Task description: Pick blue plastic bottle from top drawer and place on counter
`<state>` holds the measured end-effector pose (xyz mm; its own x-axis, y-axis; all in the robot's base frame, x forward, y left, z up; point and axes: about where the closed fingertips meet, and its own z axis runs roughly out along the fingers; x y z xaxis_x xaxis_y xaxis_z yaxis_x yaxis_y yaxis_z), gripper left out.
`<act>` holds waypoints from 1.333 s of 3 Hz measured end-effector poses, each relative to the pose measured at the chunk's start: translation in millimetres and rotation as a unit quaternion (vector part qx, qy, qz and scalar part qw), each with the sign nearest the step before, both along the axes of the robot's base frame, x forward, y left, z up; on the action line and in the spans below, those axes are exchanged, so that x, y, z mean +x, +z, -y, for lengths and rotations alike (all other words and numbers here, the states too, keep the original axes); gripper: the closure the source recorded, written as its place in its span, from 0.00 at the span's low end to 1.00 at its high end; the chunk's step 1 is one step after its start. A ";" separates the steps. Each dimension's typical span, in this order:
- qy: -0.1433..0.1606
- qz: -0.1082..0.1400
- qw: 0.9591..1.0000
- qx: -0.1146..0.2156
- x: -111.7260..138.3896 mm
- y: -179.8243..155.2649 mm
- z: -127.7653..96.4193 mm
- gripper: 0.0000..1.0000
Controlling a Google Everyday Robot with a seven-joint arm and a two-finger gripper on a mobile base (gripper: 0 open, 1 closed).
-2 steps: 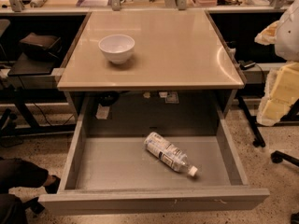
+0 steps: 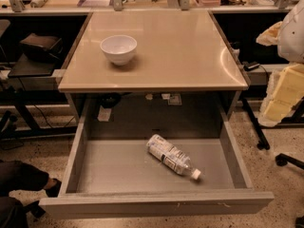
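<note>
The drawer (image 2: 156,204) stands pulled out in the lower half of the frame, below the counter (image 2: 190,56). The bottle (image 2: 171,156) lies on its side on the drawer floor, a little right of the middle. It is slanted, with its white cap pointing to the lower right, near the front panel. It touches no wall. A white bowl (image 2: 118,49) stands upright on the left part of the counter. The gripper is at the right edge of the frame, and I cannot tell whether it is open or closed.
</note>
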<state>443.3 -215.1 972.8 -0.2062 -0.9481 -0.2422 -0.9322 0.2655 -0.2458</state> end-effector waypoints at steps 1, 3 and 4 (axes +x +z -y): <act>0.033 0.012 0.997 0.072 45.2 -26.4 -19.8 0.00; 0.022 0.021 0.982 0.184 136.9 -104.2 -58.9 0.00; 0.020 0.026 0.982 0.185 139.8 -103.7 -59.5 0.00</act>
